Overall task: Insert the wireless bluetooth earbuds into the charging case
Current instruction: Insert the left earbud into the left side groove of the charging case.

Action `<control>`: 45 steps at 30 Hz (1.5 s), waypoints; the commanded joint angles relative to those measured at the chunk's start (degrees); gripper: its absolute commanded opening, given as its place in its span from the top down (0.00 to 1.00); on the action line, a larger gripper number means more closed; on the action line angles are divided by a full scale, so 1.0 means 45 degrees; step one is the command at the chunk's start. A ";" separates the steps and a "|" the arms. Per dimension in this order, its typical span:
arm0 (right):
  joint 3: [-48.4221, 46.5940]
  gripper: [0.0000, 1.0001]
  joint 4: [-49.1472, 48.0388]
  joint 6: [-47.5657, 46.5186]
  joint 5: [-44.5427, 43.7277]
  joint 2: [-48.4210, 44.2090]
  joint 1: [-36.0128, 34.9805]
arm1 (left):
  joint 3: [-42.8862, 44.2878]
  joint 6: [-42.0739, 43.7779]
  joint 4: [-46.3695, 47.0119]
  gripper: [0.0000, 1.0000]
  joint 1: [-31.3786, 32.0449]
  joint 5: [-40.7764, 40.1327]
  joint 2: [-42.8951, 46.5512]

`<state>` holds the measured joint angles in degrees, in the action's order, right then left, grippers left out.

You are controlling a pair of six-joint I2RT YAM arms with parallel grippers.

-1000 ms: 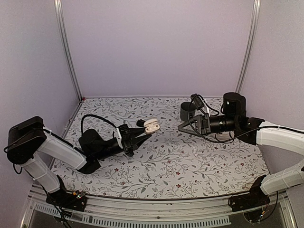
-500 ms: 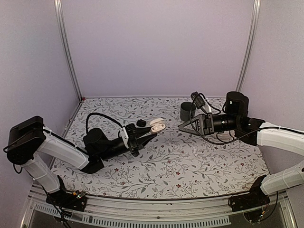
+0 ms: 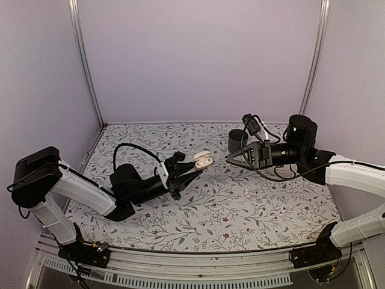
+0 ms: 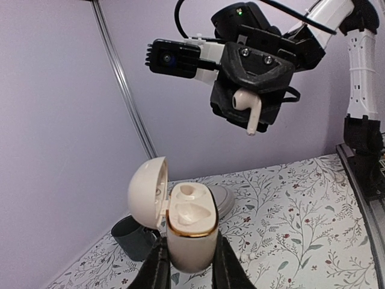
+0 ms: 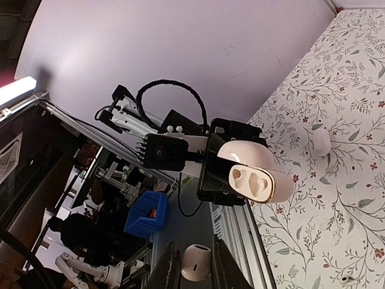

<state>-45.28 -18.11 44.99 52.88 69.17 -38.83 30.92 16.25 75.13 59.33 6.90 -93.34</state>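
My left gripper is shut on the cream charging case and holds it above the table, upright, lid open. In the left wrist view the case sits between my fingers, both wells empty. My right gripper is shut on a white earbud and points at the case from the right with a small gap between them. In the right wrist view the earbud sits between my fingers and the open case faces it. A second small white earbud lies on the floral table.
A dark grey cup stands at the back right, behind my right gripper, with a grey disc beside it. A small black object sits near my left gripper. The floral table is walled on three sides.
My left arm has moved right with the open case, closing the gap to my right gripper. My right gripper has stayed nearly in place.
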 commanded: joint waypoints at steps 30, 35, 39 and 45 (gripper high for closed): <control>0.0594 0.83 -0.1420 0.3356 -0.3640 0.0029 0.0059 | 0.0588 -0.1035 0.1878 1.00 0.0398 -0.2301 -0.1053; 0.0482 0.83 -0.1748 0.4059 -0.4302 0.0019 0.0050 | 0.1020 -0.0925 0.2051 1.00 0.0530 -0.3045 -0.1516; 0.0575 0.82 -0.1727 0.4315 -0.4908 -0.0214 0.0054 | 0.1293 -0.0910 0.2120 1.00 0.0601 -0.3525 -0.1722; 0.0764 0.83 -0.1825 0.4969 -0.5655 -0.0376 0.0054 | 0.1766 -0.0772 0.1880 1.00 0.0750 -0.4426 -0.2068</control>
<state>-42.72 -24.43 64.86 31.22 69.10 -38.83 36.82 12.01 82.24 61.36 -9.34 -101.41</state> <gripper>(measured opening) 0.177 0.201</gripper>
